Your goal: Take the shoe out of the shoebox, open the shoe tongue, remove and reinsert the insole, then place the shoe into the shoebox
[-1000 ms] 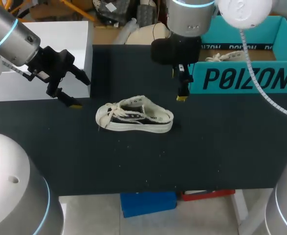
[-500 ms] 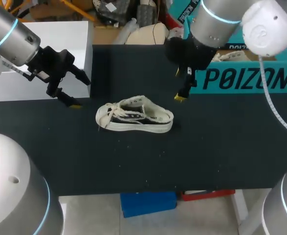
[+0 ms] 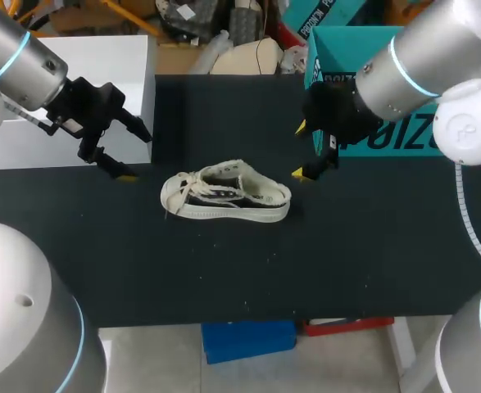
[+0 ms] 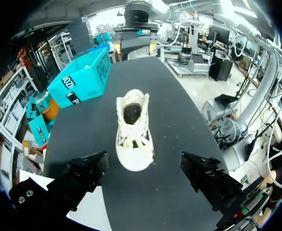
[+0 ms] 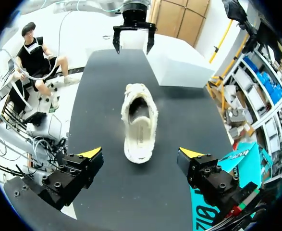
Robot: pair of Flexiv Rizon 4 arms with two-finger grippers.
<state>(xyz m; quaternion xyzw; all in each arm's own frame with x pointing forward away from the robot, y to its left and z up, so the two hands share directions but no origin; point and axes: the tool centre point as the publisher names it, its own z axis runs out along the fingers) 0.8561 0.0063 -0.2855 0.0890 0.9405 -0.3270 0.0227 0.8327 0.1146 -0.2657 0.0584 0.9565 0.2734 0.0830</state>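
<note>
Two open-fingered grippers flank the work, neither holding anything. At the left, the left gripper (image 3: 137,156) hangs with its fingers spread, and the shoe (image 3: 225,195) lies ahead of it, laced toe end nearest, well apart from both fingers. The shoe is a low canvas sneaker, off-white with a dark lining, soft upper, limp cotton laces and a stiffer rubber sole, resting on the matte black table (image 3: 347,246). Just beyond its heel the right gripper (image 3: 301,151) also hangs released. Behind that gripper stands the teal cardboard shoebox (image 3: 334,53). Removal looks done. Opening the tongue comes next, likely needing one gripper to pin the sole while the other lifts the tongue.
</note>
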